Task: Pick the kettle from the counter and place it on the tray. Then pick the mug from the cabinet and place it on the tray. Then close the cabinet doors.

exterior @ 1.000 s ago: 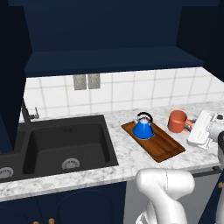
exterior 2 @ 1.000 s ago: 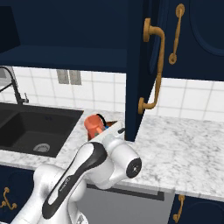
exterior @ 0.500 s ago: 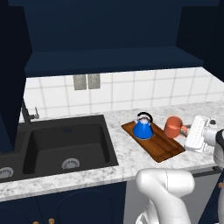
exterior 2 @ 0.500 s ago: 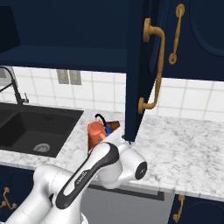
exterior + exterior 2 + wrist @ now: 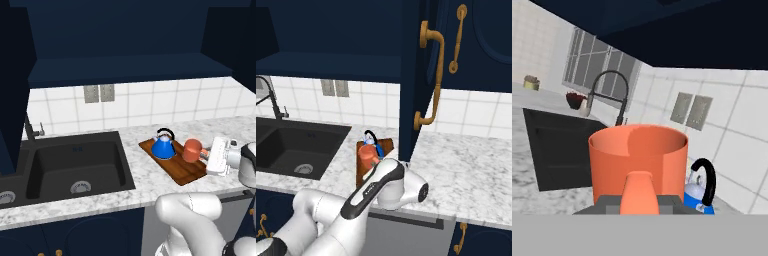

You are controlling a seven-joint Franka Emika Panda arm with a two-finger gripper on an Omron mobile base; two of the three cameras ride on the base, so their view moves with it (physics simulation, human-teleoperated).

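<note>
The setting is a domestic kitchen, rendered rather than photographed. A speckled marble-look counter (image 5: 145,175) carries a black double sink (image 5: 75,167) with a dark arched tap (image 5: 609,92). White square wall tiles (image 5: 150,102) back the counter, with a double socket plate (image 5: 98,93) set in them. Dark navy wall cabinet (image 5: 125,45) hangs overhead; its panelled doors (image 5: 471,45) bear brass-gold handles (image 5: 428,75). Navy cupboards (image 5: 476,240) sit beneath.
</note>
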